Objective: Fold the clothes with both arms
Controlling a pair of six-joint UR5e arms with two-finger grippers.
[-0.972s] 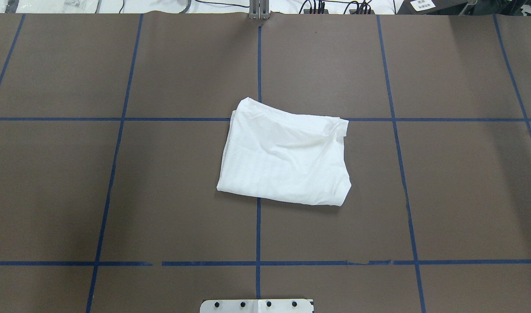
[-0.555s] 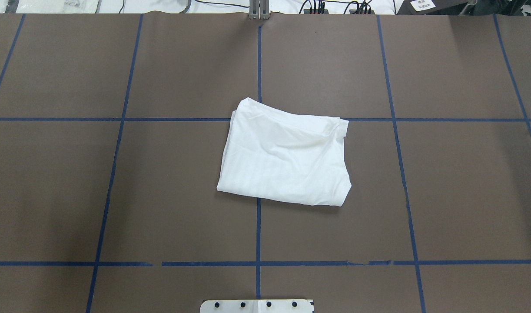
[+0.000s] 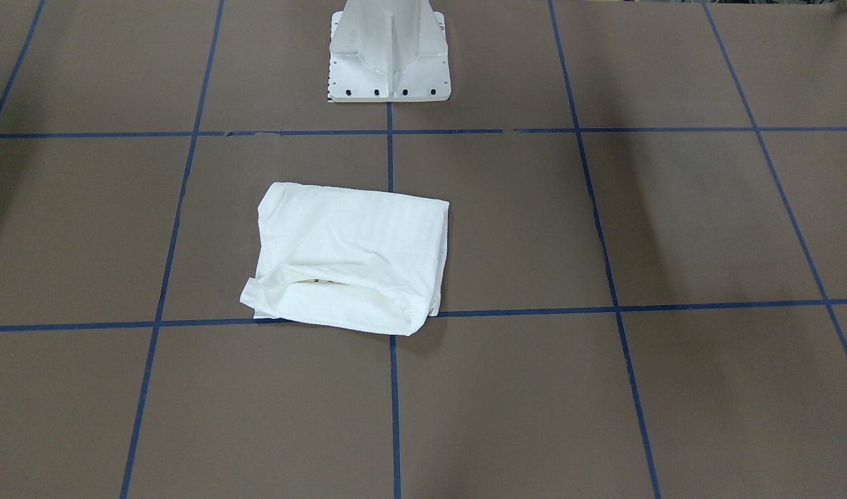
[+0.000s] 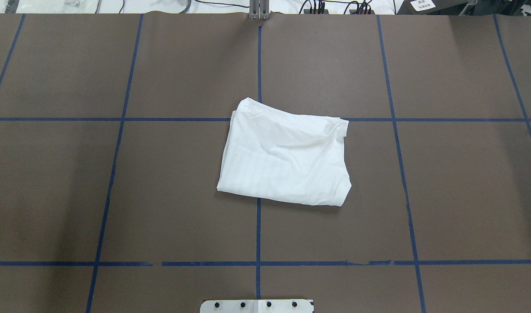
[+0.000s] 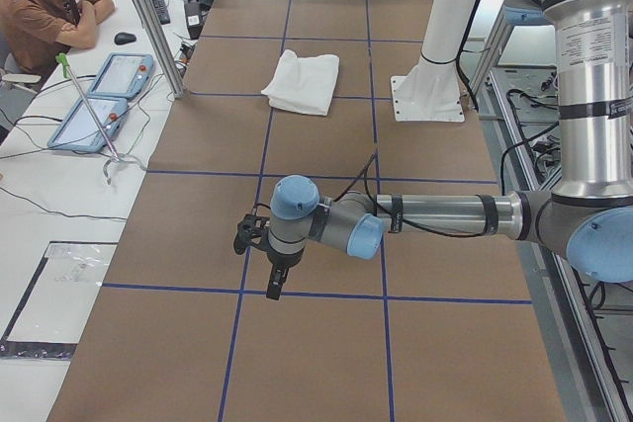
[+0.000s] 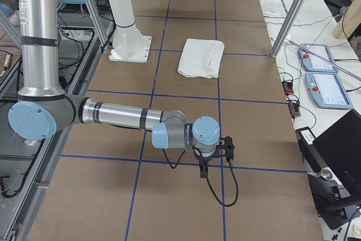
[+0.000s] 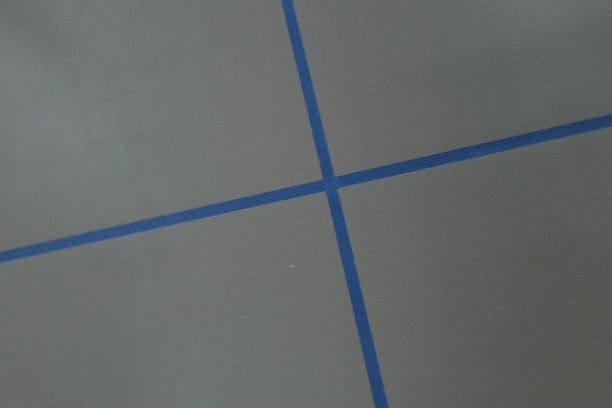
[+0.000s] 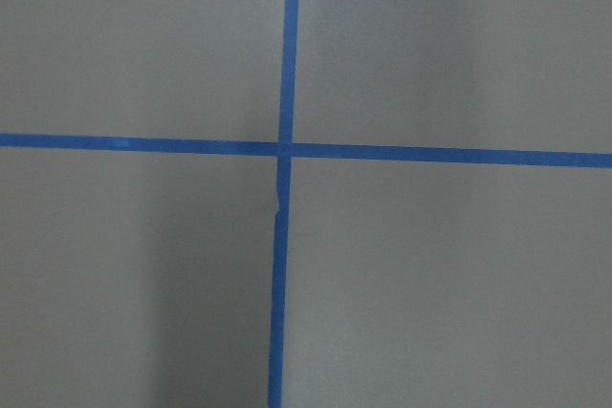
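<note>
The white shirt (image 4: 285,158) (image 5: 305,81) (image 6: 201,57) lies folded into a rough rectangle near the middle of the brown table, with nothing touching it (image 3: 351,256). It is far from both arms. My left gripper (image 5: 249,236) hangs low over the table at the robot's left end, well away from the shirt. My right gripper (image 6: 227,149) hangs low over the opposite end. Both show only in the side views, so I cannot tell whether they are open or shut. The wrist views show only bare table and blue tape crossings.
The white pedestal base (image 3: 389,55) stands at the table's robot-side edge (image 4: 257,306). A seated person (image 5: 45,2) and teach pendants (image 5: 104,96) are beside the table. A laptop (image 6: 338,145) lies off the same long side.
</note>
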